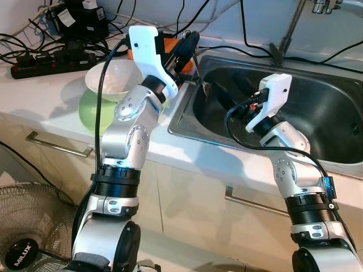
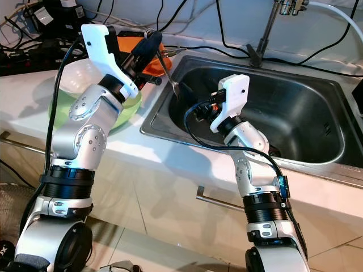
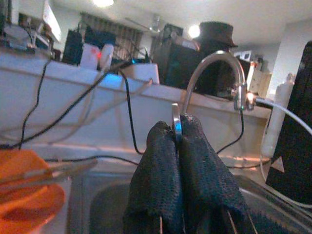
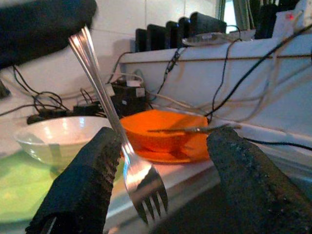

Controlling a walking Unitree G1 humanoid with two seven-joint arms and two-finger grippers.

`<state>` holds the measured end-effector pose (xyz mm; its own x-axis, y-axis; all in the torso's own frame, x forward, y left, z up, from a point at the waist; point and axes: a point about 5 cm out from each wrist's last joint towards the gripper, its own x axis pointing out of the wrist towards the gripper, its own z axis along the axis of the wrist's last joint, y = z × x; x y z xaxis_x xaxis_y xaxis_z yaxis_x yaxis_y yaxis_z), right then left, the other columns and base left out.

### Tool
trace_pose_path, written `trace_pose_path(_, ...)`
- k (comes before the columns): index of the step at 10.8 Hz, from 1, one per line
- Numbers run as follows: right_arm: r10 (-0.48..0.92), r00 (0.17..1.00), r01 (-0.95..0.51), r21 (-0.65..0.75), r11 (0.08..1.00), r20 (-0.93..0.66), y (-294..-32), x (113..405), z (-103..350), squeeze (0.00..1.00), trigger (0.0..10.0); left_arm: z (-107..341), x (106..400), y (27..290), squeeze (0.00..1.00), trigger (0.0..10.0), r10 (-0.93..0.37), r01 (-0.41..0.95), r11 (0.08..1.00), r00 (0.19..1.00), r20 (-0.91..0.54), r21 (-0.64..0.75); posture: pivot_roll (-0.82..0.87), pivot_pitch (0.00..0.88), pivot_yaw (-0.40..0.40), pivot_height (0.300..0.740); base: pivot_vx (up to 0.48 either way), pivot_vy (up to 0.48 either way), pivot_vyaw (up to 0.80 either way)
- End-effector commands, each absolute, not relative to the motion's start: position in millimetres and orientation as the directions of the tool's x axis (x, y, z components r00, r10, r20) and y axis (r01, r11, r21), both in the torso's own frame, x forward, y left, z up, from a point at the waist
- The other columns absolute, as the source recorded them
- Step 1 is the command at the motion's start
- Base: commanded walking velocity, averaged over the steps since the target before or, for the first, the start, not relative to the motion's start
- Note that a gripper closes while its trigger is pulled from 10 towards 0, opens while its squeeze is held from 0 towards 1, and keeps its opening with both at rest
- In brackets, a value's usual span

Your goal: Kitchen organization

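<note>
Fork pinched in left gripper over steel sink.

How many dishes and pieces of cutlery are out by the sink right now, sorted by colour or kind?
White bowl: 1
Green dish under it: 1
Orange bowl: 1
Orange plate under it: 1
Fork, held in the left gripper fingers: 1
Utensil lying across the orange bowl: 1
Total: 6

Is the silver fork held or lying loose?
Held: the left hand is shut on the silver fork, which hangs tines-down over the steel sink.
</note>
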<state>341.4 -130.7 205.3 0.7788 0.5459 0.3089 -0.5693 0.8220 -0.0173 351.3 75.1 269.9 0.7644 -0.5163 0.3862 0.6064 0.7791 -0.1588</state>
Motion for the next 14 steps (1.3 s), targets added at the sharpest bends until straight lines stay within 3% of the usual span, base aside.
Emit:
trace_pose_path(1,0.566,0.757,-0.592,-0.024,0.806,0.326,-126.8,338.3,210.3,0.0,10.0,265.6,350.4,70.4,0.0,10.0,-0.546,0.627,0.763,0.755,0.364,-0.158,0.06,0.0,0.017,0.74,0.0,0.0,0.0)
trace_pose_path(8,0.668,0.681,-0.689,-0.047,0.724,0.3,-108.3,325.1,203.9,0.0,10.0,263.1,345.8,46.8,0.0,10.0,-0.628,0.702,0.693,0.7,0.339,-0.166,0.06,0.004,0.032,0.74,0.0,0.0,0.0)
trace_pose_path(14,0.588,0.77,-0.593,-0.059,0.803,0.248,-107.7,336.9,192.3,0.0,10.0,260.5,339.8,41.4,0.0,10.0,-0.676,0.742,0.652,0.663,0.321,-0.159,0.07,0.002,0.032,0.74,0.0,0.0,0.0)
